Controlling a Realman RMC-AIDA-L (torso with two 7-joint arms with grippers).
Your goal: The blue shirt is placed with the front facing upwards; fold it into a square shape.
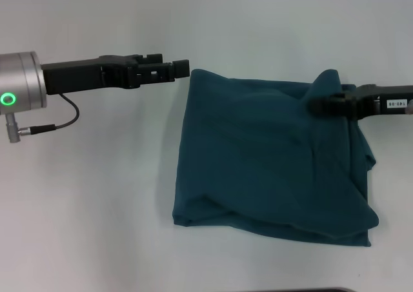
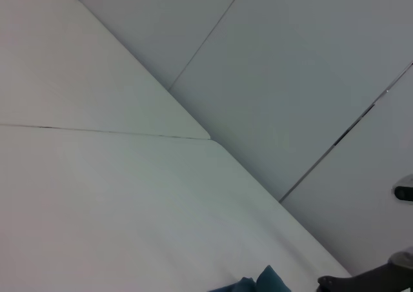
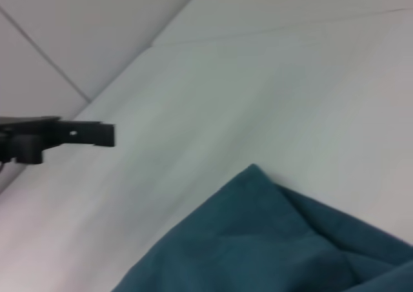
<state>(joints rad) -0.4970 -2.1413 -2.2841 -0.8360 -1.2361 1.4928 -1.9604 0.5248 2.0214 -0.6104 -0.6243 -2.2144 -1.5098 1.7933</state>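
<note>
The blue shirt (image 1: 271, 160) lies on the white counter (image 1: 97, 214), folded into a rough square block with its plain side up, so no lettering or collar shows in the head view. Its near edge is thick and layered, with a rounded fold at the near left corner and a bulging, creased stack of cloth along the right side. At the far right corner a peak of fabric stands up from the rest. The right tool (image 1: 322, 104) reaches in from the right edge of the head view and sits at that raised peak, its dark tip against the cloth; it looks pinched on the fabric there, though the fingertips themselves are partly sunk in the folds. The left tool (image 1: 181, 68) comes in from the left, held level, its tip just beside the far left corner of the shirt and apart from it; whether its fingers are spread or closed I cannot tell. A thin black cable (image 1: 55, 124) loops below the left arm's silver wrist section, which carries a green ring light (image 1: 8, 99). The right wrist view shows the shirt's pointed corner (image 3: 255, 173) on the counter, with the left tool (image 3: 84, 134) farther off; the left wrist view shows mostly bare counter and a small tip of teal cloth (image 2: 264, 282)
</note>
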